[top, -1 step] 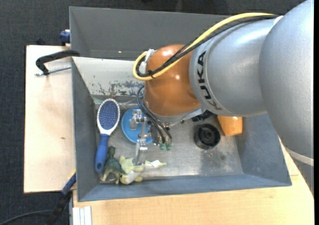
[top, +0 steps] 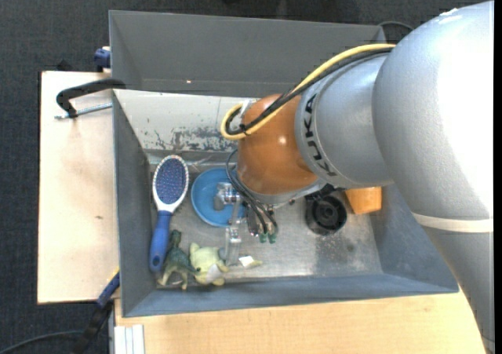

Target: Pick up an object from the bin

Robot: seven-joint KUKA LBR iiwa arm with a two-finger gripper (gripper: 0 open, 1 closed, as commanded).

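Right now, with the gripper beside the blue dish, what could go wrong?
The gripper hangs at the edge of the blue dish; lowering may strike the rim and tip it. The pale yellow toy and green toy lie heaped just beyond, near the bin wall, so a grasp there might catch both or jam them against it.

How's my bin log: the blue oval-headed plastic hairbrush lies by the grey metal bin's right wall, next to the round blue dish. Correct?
Not quite: the camera view shows the blue oval-headed plastic hairbrush by the bin's left wall, next to the round blue dish.
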